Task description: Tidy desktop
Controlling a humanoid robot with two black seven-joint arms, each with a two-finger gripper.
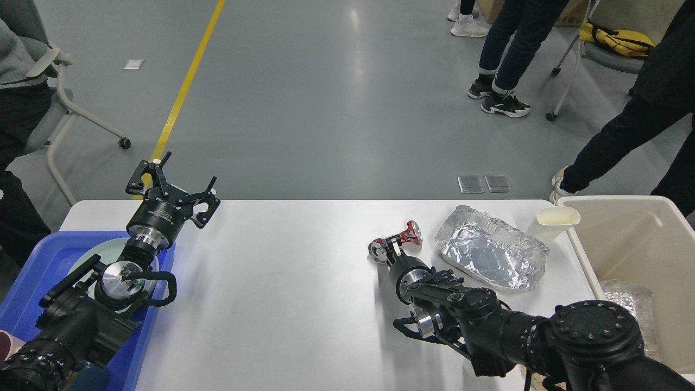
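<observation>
Under both end effectors lies the desk. Right end effector sits on a crushed red can; whether it grips, I cannot tell. Close squarely, lift clear of the foil tray just right, toward the bin. Left end effector hangs wide open, empty.

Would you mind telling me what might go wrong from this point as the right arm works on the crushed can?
1. The right end effector is at the crushed red can; that uneven shape may slip.
2. The foil tray lies close by, so a swing toward the cream bin could knock it or the paper cup.
</observation>
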